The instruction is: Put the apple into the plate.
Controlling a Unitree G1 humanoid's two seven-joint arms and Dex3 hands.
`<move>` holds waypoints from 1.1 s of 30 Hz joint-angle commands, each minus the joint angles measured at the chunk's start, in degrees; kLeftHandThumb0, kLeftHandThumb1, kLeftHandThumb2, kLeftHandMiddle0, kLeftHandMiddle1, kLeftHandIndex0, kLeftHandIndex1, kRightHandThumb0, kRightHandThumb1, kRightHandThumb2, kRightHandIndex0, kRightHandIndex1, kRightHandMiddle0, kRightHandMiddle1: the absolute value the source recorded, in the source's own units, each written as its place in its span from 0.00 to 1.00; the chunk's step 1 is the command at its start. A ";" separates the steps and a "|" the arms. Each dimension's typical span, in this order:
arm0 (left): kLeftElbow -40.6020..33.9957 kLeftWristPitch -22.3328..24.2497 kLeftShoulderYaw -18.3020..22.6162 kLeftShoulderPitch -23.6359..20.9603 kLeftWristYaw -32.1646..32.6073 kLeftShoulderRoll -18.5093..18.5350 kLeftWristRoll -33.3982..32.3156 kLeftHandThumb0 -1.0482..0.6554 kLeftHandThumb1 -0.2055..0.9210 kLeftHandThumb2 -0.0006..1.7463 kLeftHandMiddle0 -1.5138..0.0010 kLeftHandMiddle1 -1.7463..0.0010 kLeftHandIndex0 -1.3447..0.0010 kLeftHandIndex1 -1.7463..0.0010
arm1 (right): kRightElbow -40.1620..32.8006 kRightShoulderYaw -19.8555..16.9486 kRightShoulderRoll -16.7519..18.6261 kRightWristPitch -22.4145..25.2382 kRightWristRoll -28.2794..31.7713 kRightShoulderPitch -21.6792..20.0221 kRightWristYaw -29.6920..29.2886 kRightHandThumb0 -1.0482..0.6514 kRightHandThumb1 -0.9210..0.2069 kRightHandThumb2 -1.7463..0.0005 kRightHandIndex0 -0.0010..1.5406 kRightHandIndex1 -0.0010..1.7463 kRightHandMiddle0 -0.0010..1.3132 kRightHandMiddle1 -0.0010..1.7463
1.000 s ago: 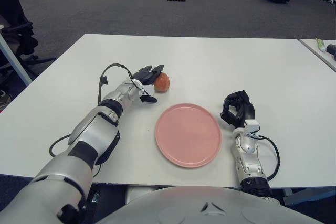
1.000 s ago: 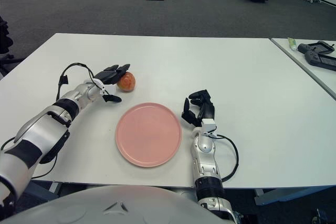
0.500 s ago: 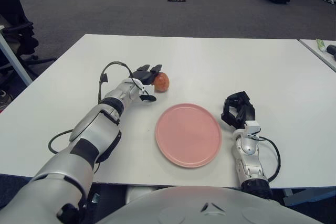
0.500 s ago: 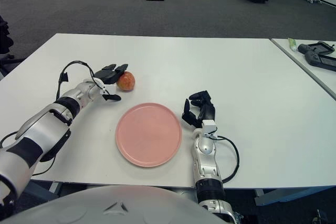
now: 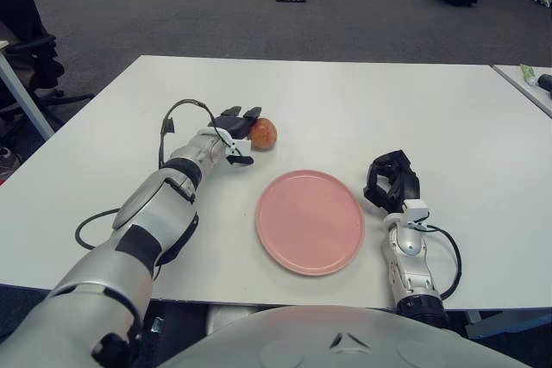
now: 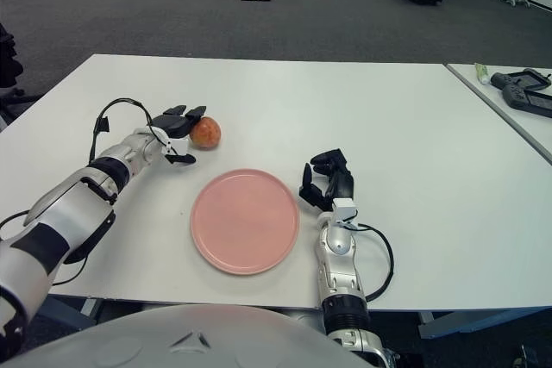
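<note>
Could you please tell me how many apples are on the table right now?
1. The apple sits on the white table, beyond the pink plate, at the left hand's fingertips. None seems hidden.

A white tabletop (image 5: pixel 414 101) fills most of the frame. A pink plate (image 5: pixel 310 221) lies on it at lower centre, near the front edge. An apple (image 5: pixel 263 133) sits on the surface up and to the left of the plate, apart from it. At the far right edge a second tabletop (image 6: pixel 509 105) carries a dark device (image 6: pixel 521 86).
</note>
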 commanded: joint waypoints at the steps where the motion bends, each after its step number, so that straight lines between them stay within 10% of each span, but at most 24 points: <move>1: 0.65 -0.05 -1.21 -0.01 -1.57 -2.16 1.57 0.11 0.68 0.39 1.00 1.00 1.00 1.00 | 1.83 -0.34 0.50 1.47 0.25 2.06 -0.24 0.37 0.34 0.40 0.46 1.00 0.33 1.00; 33: 0.65 -2.05 0.27 -4.68 0.71 -4.65 1.86 0.10 0.73 0.40 1.00 1.00 1.00 1.00 | 0.49 -0.35 0.87 2.58 -0.17 3.32 -0.88 0.37 0.35 0.39 0.47 1.00 0.34 1.00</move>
